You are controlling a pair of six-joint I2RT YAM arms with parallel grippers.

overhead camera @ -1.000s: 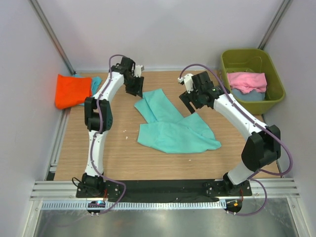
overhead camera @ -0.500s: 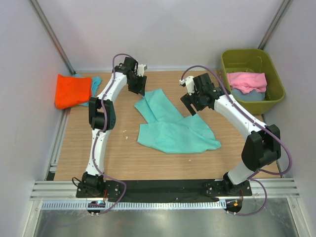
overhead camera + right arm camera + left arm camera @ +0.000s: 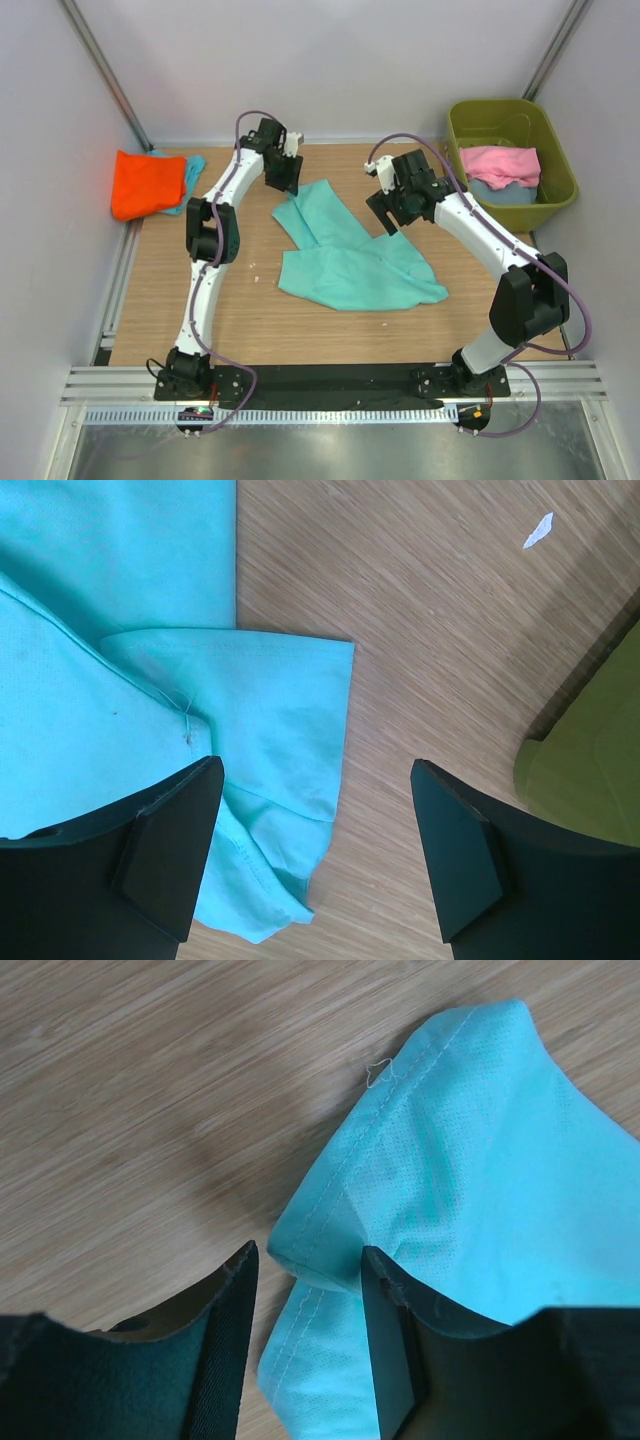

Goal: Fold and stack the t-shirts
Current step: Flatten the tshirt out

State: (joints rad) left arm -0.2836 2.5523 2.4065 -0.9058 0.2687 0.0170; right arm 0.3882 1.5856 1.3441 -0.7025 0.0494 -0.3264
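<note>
Our left claw stands partly spread over a hemmed corner of the crumpled teal cloth t-shirt, gripping nothing. Our right claw gapes wide above a sleeve edge. The shirt lies mid-way across the wooden bench. A bright orange t-shirt sits far left, and a pink t-shirt lies in the olive-green plastic bin.

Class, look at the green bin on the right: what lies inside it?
A pink t-shirt lies on a pale blue t-shirt in the green bin. Anything beneath them is covered and cannot be seen.
</note>
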